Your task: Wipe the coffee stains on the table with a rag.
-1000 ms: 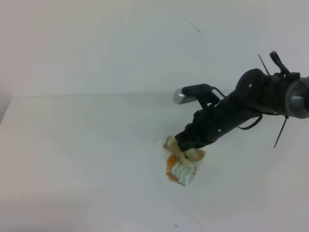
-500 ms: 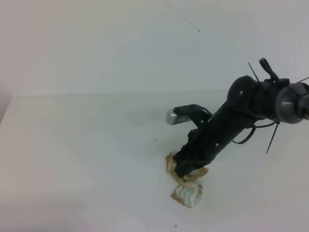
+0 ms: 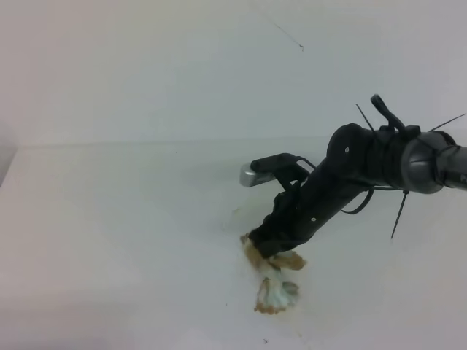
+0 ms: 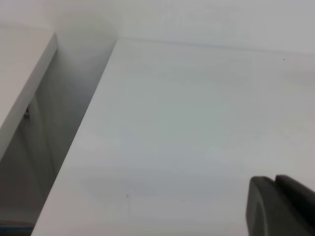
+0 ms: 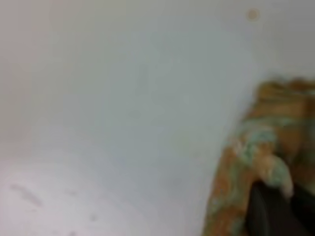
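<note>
My right gripper (image 3: 263, 246) is shut on the rag (image 3: 276, 286) and presses it onto the white table (image 3: 109, 233). The rag is a tan-brown stained wad with a whitish, green-striped end trailing toward the front. In the right wrist view the rag (image 5: 261, 142) fills the right side, with a dark fingertip (image 5: 268, 214) on it. A tiny tan coffee speck (image 3: 235, 211) lies left of the gripper and also shows in the right wrist view (image 5: 252, 14). The large orange-brown blotch is not visible. Of the left gripper only a dark finger (image 4: 280, 206) shows, over bare table (image 4: 197, 123).
The table's left edge (image 4: 83, 137) drops into a gap beside another white surface (image 4: 19, 88). The right arm (image 3: 365, 164) stretches in from the right with cables and zip ties. A white wall (image 3: 219, 65) stands behind the table.
My right gripper has slid left and toward the front, dragging the rag along the table. The rag's striped end now trails lower, and the orange patch seen beside it earlier no longer shows.
</note>
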Motion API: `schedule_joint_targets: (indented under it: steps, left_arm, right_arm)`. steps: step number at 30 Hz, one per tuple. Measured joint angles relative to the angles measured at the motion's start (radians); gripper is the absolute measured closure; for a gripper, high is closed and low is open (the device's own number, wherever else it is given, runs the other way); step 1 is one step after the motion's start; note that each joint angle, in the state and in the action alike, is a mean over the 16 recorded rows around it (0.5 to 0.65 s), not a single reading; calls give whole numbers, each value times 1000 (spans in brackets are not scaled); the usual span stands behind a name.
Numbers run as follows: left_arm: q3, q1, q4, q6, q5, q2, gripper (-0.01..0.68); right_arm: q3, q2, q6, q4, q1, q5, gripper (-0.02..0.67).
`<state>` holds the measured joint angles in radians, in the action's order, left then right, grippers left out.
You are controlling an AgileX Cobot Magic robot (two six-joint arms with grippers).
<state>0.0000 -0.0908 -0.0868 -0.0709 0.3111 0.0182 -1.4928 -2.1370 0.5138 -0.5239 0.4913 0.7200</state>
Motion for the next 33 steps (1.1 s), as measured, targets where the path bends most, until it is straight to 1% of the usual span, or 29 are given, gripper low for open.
schedule_joint_targets:
  steps: [6, 11, 15, 24, 29, 33]
  left_arm:
    - [0, 0, 0, 0, 0, 2, 675]
    - [0, 0, 0, 0, 0, 5, 675]
    - [0, 0, 0, 0, 0, 7, 675]
    - [2, 0, 0, 0, 0, 7, 675]
    - [5, 0, 0, 0, 0, 7, 675]
    - [2, 0, 0, 0, 0, 7, 675]
  right_arm:
    - [-4, 0, -53, 61, -49, -3, 651]
    - [-8, 0, -50, 52, -68, 14, 651]
    - [-11, 0, -12, 2, -54, 28, 651]
    - [-11, 15, 86, -104, 17, 34, 651]
    - [-11, 69, 107, -93, 25, 5, 651]
    - [-11, 141, 102, -45, 3, -18, 651]
